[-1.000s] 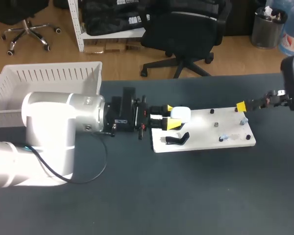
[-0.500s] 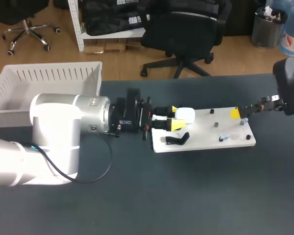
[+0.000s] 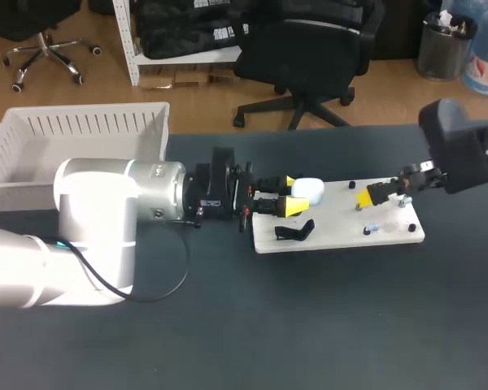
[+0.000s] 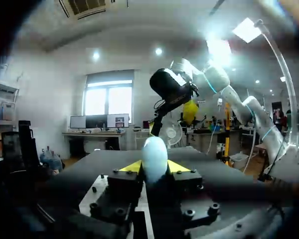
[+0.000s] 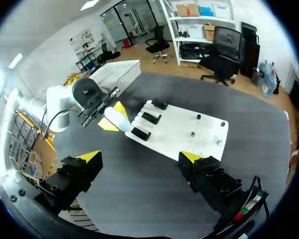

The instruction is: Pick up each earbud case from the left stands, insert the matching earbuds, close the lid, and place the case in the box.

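Smooth white rounded earbud case [image 3: 308, 190] in left pincer [image 3: 291, 194]

Dark grey table [image 3: 309, 325], flat white board [image 3: 333, 221] lying on it

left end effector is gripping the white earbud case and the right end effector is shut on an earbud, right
Not quite. The left end effector does grip the white earbud case, but the right end effector is open and empty: the right wrist view shows its fingers spread wide with nothing between them.
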`<state>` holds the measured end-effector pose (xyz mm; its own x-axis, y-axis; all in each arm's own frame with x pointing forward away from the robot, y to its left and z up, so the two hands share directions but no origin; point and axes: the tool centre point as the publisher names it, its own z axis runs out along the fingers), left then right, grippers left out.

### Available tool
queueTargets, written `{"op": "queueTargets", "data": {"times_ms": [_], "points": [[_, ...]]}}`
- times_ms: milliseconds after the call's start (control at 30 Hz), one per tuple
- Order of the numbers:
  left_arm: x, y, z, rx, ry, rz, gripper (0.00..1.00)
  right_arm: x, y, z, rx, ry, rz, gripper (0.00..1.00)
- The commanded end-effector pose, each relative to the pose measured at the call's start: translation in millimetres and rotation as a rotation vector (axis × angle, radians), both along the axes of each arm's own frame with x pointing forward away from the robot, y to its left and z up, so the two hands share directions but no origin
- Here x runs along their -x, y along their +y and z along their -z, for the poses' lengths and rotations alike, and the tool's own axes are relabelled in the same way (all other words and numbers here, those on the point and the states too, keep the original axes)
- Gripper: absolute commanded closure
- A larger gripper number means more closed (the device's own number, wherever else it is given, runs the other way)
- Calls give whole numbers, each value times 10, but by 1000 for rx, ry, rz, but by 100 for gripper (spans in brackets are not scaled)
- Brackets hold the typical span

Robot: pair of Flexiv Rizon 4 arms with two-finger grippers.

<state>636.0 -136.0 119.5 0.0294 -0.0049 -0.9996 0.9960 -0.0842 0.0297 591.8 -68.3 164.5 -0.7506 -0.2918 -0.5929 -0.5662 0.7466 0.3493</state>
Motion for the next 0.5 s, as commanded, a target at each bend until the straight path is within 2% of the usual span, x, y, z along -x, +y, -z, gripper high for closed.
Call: {"op": "queueTargets", "data": {"times_ms": [33, 500], "points": [[-13, -14, 4, -3, 1, -5, 100, -18, 105, 29, 5, 16, 10, 0], [-23, -9, 4, -20, -10, -18, 100, -49, 389, 117, 7, 70, 11, 0]]}}
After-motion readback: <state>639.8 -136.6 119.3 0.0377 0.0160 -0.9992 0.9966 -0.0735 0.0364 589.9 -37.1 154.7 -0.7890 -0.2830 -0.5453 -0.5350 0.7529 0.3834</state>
